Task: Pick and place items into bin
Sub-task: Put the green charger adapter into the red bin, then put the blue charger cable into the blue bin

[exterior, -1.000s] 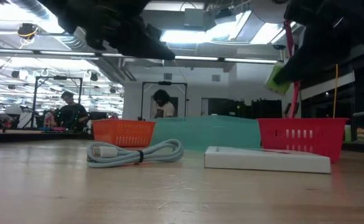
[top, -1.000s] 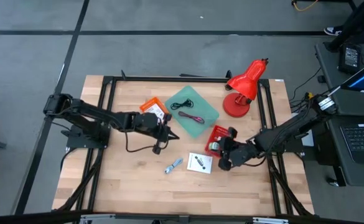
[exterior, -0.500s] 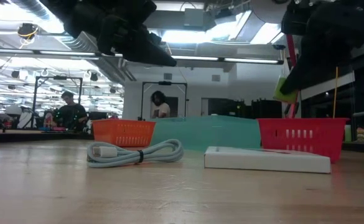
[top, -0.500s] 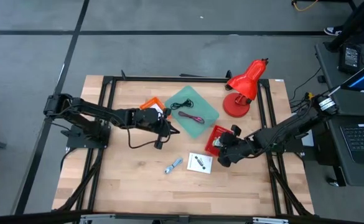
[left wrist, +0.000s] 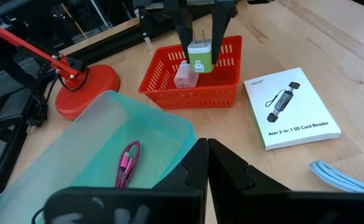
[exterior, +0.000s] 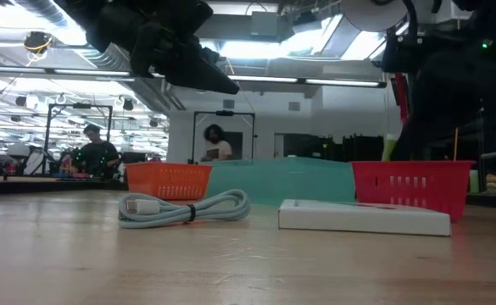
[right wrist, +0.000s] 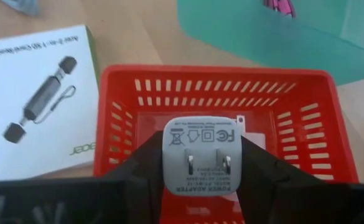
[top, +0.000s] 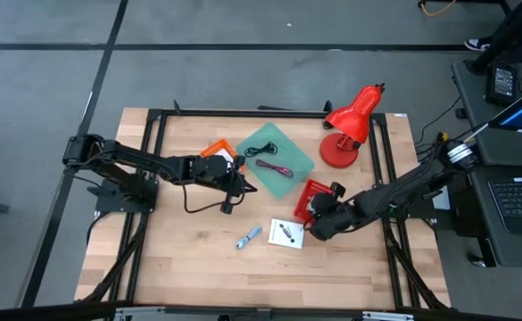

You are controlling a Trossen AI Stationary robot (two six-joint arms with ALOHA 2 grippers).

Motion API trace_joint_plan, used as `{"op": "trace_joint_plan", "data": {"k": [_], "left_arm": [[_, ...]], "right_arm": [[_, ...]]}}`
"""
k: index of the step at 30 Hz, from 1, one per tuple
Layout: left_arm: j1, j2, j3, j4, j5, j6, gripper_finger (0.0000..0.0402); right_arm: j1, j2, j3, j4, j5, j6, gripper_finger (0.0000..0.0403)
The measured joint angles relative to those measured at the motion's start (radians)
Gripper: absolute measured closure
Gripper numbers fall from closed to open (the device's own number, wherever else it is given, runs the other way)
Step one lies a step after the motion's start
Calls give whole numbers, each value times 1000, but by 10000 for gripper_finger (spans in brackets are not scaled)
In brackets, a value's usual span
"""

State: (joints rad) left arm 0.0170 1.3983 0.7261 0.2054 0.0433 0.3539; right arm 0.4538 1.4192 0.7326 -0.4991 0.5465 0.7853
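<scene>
The right gripper (right wrist: 201,163) pinches a green-and-white plug adapter (right wrist: 201,155) between its fingers, directly over the red basket (right wrist: 123,118); beside it lies a white card (right wrist: 40,93); farther off, the left gripper (left wrist: 206,149), fingers pressed together and empty, hangs near the teal tray (left wrist: 101,146) holding a maroon cable (left wrist: 127,163).

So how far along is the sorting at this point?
Done: a pink cable lies in the teal tray and a small white item sits in the red basket. In hand: the right tool holds a green-and-white charger over that basket. Left: the white box and pale blue cable remain on the table. The left tool waits shut near the tray.
</scene>
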Motion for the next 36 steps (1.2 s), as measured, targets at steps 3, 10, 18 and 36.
{"op": "trace_joint_plan", "data": {"k": [3,10,18,36], "left_arm": [[0,0,0,0,0,0,398],[0,0,0,0,-1,-4,398],[0,0,0,0,-1,-3,398],[-2,0,0,1,-2,-6,398]], "right_arm": [[0,15,0,0,0,0,256],[0,18,0,2,1,0,239],[0,19,0,7,1,-1,237],[0,-41,0,213,11,-216,242]]}}
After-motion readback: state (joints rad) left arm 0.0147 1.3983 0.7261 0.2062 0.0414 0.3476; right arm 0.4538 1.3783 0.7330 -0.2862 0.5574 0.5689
